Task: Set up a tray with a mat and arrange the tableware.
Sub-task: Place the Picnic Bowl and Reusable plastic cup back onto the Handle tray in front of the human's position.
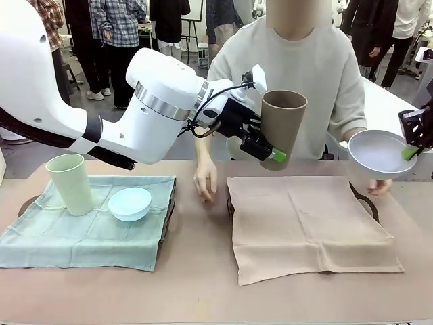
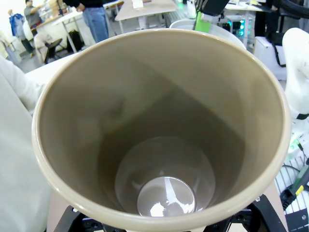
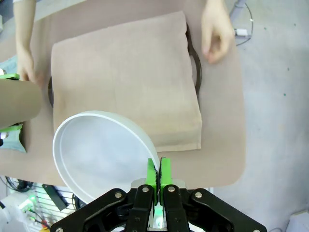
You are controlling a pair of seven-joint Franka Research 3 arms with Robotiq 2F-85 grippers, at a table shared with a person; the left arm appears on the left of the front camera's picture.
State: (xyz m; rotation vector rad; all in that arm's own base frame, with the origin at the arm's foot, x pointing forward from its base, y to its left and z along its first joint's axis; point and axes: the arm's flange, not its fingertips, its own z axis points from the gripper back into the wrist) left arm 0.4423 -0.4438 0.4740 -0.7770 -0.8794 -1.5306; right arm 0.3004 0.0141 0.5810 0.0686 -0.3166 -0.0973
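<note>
On the counter point(image 1: 203, 284), left of the beige mat point(image 1: 308, 227), a second tray carries a green mat point(image 1: 81, 237) with the pale green tumbler point(image 1: 70, 183) standing upright and the light blue bowl point(image 1: 130, 204) just beside it, so that set looks done. The beige mat is the landmark for what remains: it lies draped over its tray point(image 1: 363, 202), bare and flat, with ample room for both pieces. Above the mat's far left corner the left gripper point(image 1: 265, 149) holds the brown tumbler point(image 1: 284, 128) by its lower body, jaws spread around it, its long axis close to vertical with the mouth up; the mat lies below it and toward the robot's side, so I judge the coming move to be a descent with a small draw inward. The person's hands rest on the counter at the mat's far corners, one point(image 1: 205, 183) just left of it and one point(image 1: 379, 186) near the right tray handle. Above the mat's far right corner the right gripper point(image 1: 411, 152) is pressed tight on the rim of the whitish bowl point(image 1: 380, 152), which hangs tilted; the mat lies below and to its left.
</note>
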